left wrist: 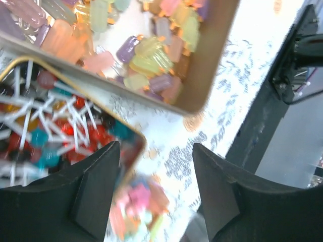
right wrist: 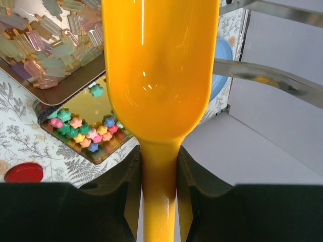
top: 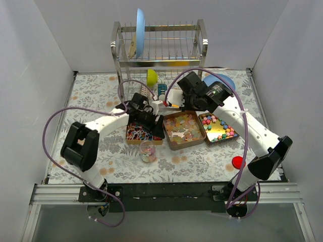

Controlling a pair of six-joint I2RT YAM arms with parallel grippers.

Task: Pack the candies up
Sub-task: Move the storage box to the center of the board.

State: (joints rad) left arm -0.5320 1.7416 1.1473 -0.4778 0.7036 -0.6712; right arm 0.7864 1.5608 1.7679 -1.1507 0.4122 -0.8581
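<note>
since the near side of the bench (top: 91, 96) holds little, it is quick to cover: a red lid (top: 237, 162) lies well to the near side of the right end effector (top: 176, 101), touched by nothing. a small clear jar (top: 148, 150) with a few mixed pieces in it stands just to the near side of the left end effector (top: 151, 126), apart from it. in the left wrist view the jar shows as a blur below the gap, closer to the left-hand finger (left wrist: 93, 191). the jaws there stand wide with nothing between them.

directly under and beside the left end effector is a tin of lollipops (left wrist: 50, 126). to its right sit the bulk of the candies (top: 182, 128), pale lolly-shaped ones in the middle tin (top: 171, 143). the bright star-shaped pieces (right wrist: 83, 131) fill the tin beyond that.

the right end effector is clamped on the handle of an orange-yellow scoop (right wrist: 159, 75). the scoop's long axis runs straight out from the jaws, and it is held on the far side of the tins. its hollow side shows, so i can tell that it is empty.

the jar lies across the middle tin from the scoop, toward the arm bases. the left arm is much the nearer to it, so i judge that arm suits steadying it while the scoop swings in.

a dish rack (top: 159, 50) stands farthest back.
</note>
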